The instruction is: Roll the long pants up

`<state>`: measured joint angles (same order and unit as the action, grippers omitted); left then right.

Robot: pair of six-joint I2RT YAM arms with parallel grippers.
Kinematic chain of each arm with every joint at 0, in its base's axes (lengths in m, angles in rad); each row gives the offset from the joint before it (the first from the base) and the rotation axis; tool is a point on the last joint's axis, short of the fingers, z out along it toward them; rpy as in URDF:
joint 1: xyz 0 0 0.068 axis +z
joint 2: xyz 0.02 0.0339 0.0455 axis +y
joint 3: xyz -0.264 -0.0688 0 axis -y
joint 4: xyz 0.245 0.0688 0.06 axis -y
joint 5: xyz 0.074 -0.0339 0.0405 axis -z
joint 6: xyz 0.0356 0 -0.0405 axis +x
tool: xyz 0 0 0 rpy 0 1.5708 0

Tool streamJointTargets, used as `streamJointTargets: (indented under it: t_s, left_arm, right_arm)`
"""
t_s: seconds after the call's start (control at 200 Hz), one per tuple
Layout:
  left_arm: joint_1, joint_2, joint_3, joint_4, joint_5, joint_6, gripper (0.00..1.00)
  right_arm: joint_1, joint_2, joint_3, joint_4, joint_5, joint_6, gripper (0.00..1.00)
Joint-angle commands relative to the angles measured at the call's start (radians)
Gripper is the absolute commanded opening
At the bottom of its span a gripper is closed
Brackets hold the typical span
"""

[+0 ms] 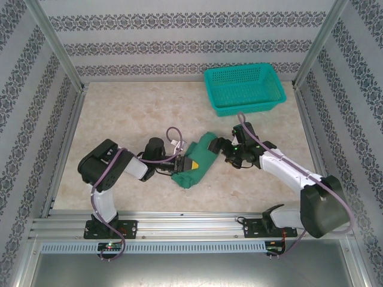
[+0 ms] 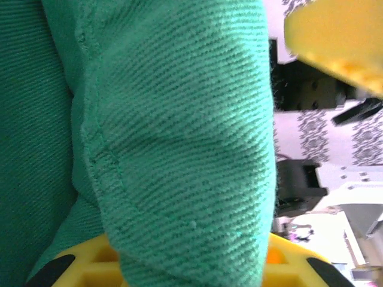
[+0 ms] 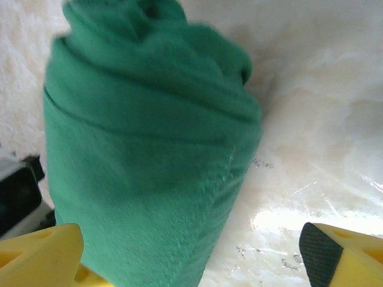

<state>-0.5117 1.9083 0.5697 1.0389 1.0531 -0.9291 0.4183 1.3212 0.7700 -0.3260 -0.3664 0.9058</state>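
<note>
The long pants (image 1: 200,156) lie as a dark green rolled bundle on the table's middle, slanting from upper right to lower left. My left gripper (image 1: 188,163) is at the bundle's left side, with a yellow finger on the cloth. In the left wrist view the pants (image 2: 179,149) bulge out between the yellow fingers (image 2: 90,269), which press on the cloth. My right gripper (image 1: 225,149) is at the roll's upper right end. In the right wrist view the roll (image 3: 149,149) lies against the left finger (image 3: 42,257), and the right finger sits apart over bare table; this gripper (image 3: 191,266) is open.
A teal mesh basket (image 1: 251,106) stands at the back right of the table. Patterned walls and metal posts enclose the marbled tabletop (image 1: 119,119). The right arm's black parts (image 2: 299,89) and a blurred yellow piece (image 2: 335,36) sit close beyond the cloth.
</note>
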Motion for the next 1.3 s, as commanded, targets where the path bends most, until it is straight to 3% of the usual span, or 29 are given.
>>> streamJointTargets:
  t_s: [0.0,0.115,0.29,0.52,0.809,0.969,1.054,1.094,1.199,1.294]
  left_arm:
    - [0.010,0.156,-0.062,0.101,-0.003,-0.203,0.00]
    - [0.025,0.245,-0.065,0.234,-0.002,-0.283,0.00]
    - [0.039,0.283,-0.072,0.243,-0.015,-0.295,0.00]
    - [0.042,0.329,-0.078,0.371,0.006,-0.339,0.00]
    - [0.023,0.216,-0.047,0.048,0.023,-0.110,0.01]
    - [0.001,0.080,-0.033,-0.243,-0.037,0.101,0.01]
    - [-0.010,-0.002,-0.018,-0.417,-0.093,0.223,0.02]
    - [-0.010,-0.043,-0.016,-0.469,-0.118,0.255,0.02]
    - [-0.010,-0.153,0.002,-0.573,-0.163,0.297,0.09]
    - [-0.009,-0.296,0.069,-0.795,-0.237,0.390,0.10]
  right_arm:
    - [0.054,0.050,0.051,0.020,-0.022,0.005,0.94]
    - [0.123,0.133,0.081,0.052,-0.016,0.024,0.95]
    - [0.189,0.273,0.131,0.084,-0.031,0.064,0.96]
    - [0.242,0.442,0.241,-0.039,0.040,0.058,0.96]
    - [0.271,0.675,0.407,-0.189,0.034,0.020,0.92]
    - [0.283,0.723,0.429,-0.256,0.020,-0.001,0.72]
    - [0.290,0.725,0.427,-0.273,0.014,-0.003,0.33]
    - [0.293,0.726,0.432,-0.293,0.017,-0.008,0.00]
    - [0.298,0.716,0.427,-0.311,0.034,-0.008,0.00]
    - [0.294,0.684,0.393,-0.283,0.071,0.009,0.00]
